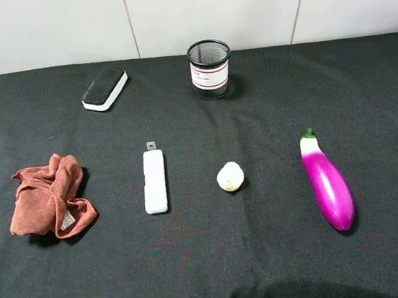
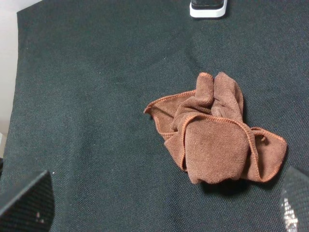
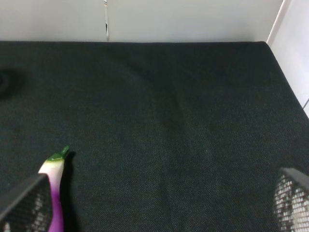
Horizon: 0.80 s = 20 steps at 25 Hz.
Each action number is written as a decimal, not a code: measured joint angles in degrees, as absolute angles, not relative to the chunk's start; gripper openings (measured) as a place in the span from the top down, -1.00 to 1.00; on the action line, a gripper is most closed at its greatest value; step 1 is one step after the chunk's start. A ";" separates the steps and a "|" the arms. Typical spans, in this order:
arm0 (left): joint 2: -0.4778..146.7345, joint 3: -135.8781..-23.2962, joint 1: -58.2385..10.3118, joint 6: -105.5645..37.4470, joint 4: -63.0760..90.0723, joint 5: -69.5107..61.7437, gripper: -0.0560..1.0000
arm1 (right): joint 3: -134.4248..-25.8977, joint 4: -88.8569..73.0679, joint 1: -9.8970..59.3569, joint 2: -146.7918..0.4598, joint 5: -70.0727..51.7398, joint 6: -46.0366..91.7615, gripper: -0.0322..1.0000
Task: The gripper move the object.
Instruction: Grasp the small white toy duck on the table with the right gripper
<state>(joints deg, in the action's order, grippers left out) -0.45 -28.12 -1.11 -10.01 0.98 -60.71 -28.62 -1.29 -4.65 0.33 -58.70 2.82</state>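
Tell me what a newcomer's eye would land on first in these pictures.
The bright purple eggplant on the right of the black table cover stands out most. The crumpled rust-brown cloth on the far left comes a close second. Between them lie a long white bar and a small cream garlic bulb, both pale against the dark surface.

On the black cloth-covered table point(image 1: 363, 63), the small cream-white rounded bulb point(image 1: 230, 176) lies near the middle; the long white rectangular bar point(image 1: 154, 181) lies to its left, the crumpled rust-brown cloth point(image 1: 49, 196) further left; the glossy purple eggplant point(image 1: 326, 180) lies to its right. At the far side the black mesh cup point(image 1: 210, 68) stands upright; the black-and-white eraser block point(image 1: 105, 88) lies to its left.
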 joint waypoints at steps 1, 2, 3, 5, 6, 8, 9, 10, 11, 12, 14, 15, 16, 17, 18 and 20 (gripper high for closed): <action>-0.45 -28.12 -1.11 -10.01 0.98 -60.71 -0.98 | -28.62 -1.32 -4.65 0.33 -58.70 2.82 -0.41; -0.45 -28.12 -1.11 -10.01 0.98 -60.71 -0.98 | -28.62 -1.32 -4.65 0.33 -58.70 2.82 -0.41; -0.45 -28.12 -1.11 -10.01 0.98 -60.71 -0.98 | -28.62 -1.32 -4.65 0.33 -58.70 2.82 -0.41; -0.45 -28.12 -1.11 -10.01 0.98 -60.71 -0.98 | -28.62 -1.32 -4.65 0.33 -58.70 2.82 -0.41; -0.45 -28.12 -1.11 -10.01 0.98 -60.71 -0.98 | -28.62 -1.32 -4.65 0.33 -58.70 2.82 -0.41; -0.45 -28.12 -1.11 -10.01 0.98 -60.71 -0.98 | -28.62 -1.32 -4.65 0.33 -58.70 2.82 -0.41; -0.45 -28.12 -1.11 -10.01 0.98 -60.71 -0.98 | -28.62 -1.32 -4.65 0.33 -58.70 2.82 -0.41; -0.45 -28.12 -1.11 -10.01 0.98 -60.71 -0.98 | -28.62 -1.32 -4.65 0.33 -58.70 2.82 -0.41; -0.45 -28.12 -1.11 -10.01 0.98 -60.71 -0.98 | -28.62 -1.32 -4.65 0.33 -58.70 2.82 -0.41; -0.45 -28.12 -1.11 -10.01 0.98 -60.71 -0.98 | -28.62 -1.32 -4.65 0.33 -58.70 2.82 -0.41; -0.45 -28.12 -1.11 -10.01 0.98 -60.71 -0.98 | -28.62 -1.36 -4.65 0.33 -58.70 2.82 -0.41; -0.45 -28.12 -1.11 -10.01 0.98 -60.71 -0.98 | -28.62 -1.36 -4.65 0.33 -58.70 2.82 -0.41; -0.45 -28.12 -1.11 -10.01 0.98 -60.71 -0.98 | -28.62 -1.36 -4.65 0.33 -58.70 2.82 -0.41; -0.45 -28.12 -1.11 -10.01 0.98 -60.71 -0.98 | -28.62 -1.43 -4.65 0.33 -58.70 2.82 -0.41; -0.45 -28.12 -1.11 -10.01 0.98 -60.71 -0.98 | -28.62 -1.43 -4.65 0.33 -58.70 2.82 -0.41; -0.45 -28.12 -1.11 -10.01 0.98 -60.71 -0.98 | -28.62 -1.50 -4.65 0.33 -58.70 2.82 -0.41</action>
<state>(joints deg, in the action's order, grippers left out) -0.45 -28.12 -1.11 -10.01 0.98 -60.71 -28.62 -1.50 -4.65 0.33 -58.70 2.82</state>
